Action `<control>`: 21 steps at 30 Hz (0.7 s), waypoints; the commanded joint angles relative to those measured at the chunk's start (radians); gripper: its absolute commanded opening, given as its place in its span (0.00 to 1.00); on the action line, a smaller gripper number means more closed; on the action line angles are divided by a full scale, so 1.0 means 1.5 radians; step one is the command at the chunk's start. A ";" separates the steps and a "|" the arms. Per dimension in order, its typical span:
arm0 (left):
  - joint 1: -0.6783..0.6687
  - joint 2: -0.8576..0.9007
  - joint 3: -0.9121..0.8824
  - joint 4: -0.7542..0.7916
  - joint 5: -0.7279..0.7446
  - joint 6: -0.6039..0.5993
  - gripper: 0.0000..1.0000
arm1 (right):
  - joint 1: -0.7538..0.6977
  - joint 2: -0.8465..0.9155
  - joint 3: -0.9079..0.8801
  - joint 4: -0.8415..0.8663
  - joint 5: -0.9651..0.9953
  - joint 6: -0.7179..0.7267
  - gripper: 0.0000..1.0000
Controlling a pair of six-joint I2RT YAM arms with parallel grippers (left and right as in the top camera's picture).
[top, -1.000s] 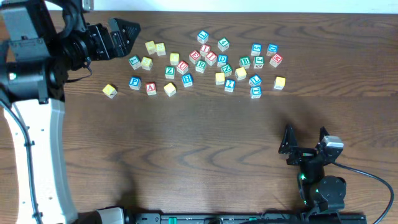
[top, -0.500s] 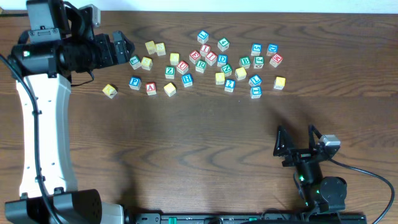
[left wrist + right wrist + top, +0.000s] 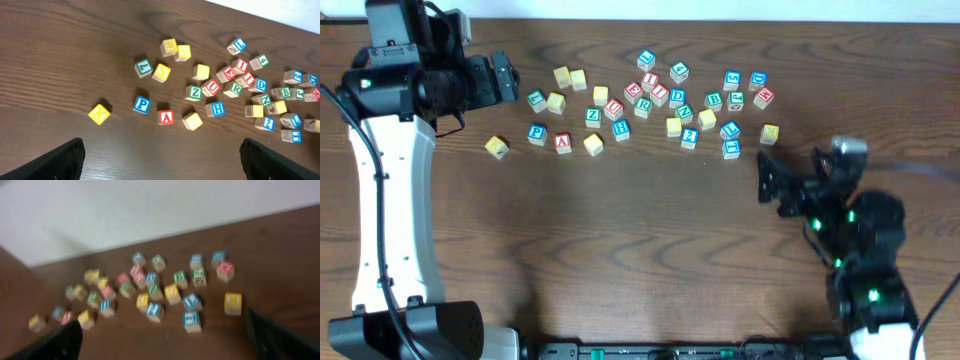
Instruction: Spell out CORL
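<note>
**Left gripper** (image 3: 161, 150): the jaws are spread wide with nothing between them. The unit hangs above the rear left of the table (image 3: 620, 260), just short of the left end of the block scatter. Its wrist camera looks down on most of the field.

**Right gripper** (image 3: 792, 172): the jaws are also spread wide and empty. It sits off the near right side of the scatter, apart from every block, with the blocks ahead of its fingers.

**Task items:** the letter blocks (image 3: 650, 100) lie loose in a band across the rear of the table. None is set out in a row, so spelling appears not to have begun, and selecting C is the likely first step.

- R block (image 3: 236, 89): green letter, mid-cluster, just beside its neighbours.
- L block (image 3: 239, 45): blue letter, at the rear edge, with some room around it.
- C and O: not readable with confidence in any view, and the right wrist picture is blurred.

**Handling:** these appear to be small wooden cubes, so they should be light, rigid and not fragile. The painted faces look smooth, so an off-centre pinch may let a cube twist or slip.

**Where to grip:**
1. Approach from above.
2. Close on two opposite side faces, with the jaws centred on the cube.
3. For R, finger clearance is tight. Choose the freer pair of faces, or nudge the block clear first.

The wood in front of the scatter offers room for the word.
</note>
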 commanded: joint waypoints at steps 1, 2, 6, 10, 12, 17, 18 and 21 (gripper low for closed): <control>0.000 0.005 -0.001 -0.001 -0.012 0.011 0.98 | -0.002 0.127 0.149 -0.079 -0.058 -0.039 0.99; 0.000 0.005 -0.001 -0.001 -0.012 0.011 0.98 | -0.002 0.151 0.177 -0.094 -0.070 -0.045 0.99; 0.000 0.005 -0.001 -0.001 -0.012 0.011 0.98 | -0.002 0.283 0.320 -0.165 -0.127 -0.075 0.99; 0.000 0.005 -0.001 -0.011 -0.011 0.011 0.98 | -0.001 0.404 0.463 -0.256 -0.146 -0.098 0.99; 0.000 0.005 -0.001 -0.013 -0.011 0.011 0.98 | 0.007 0.472 0.557 -0.327 -0.146 -0.114 0.99; 0.000 0.005 -0.001 -0.013 -0.011 0.011 0.98 | 0.057 0.632 0.787 -0.514 -0.064 -0.188 0.99; 0.000 0.005 -0.001 -0.013 -0.011 0.011 0.98 | 0.069 0.662 0.826 -0.549 -0.032 -0.197 0.99; 0.000 0.005 -0.001 -0.013 -0.011 0.011 0.98 | 0.093 0.735 0.898 -0.627 0.025 -0.224 0.99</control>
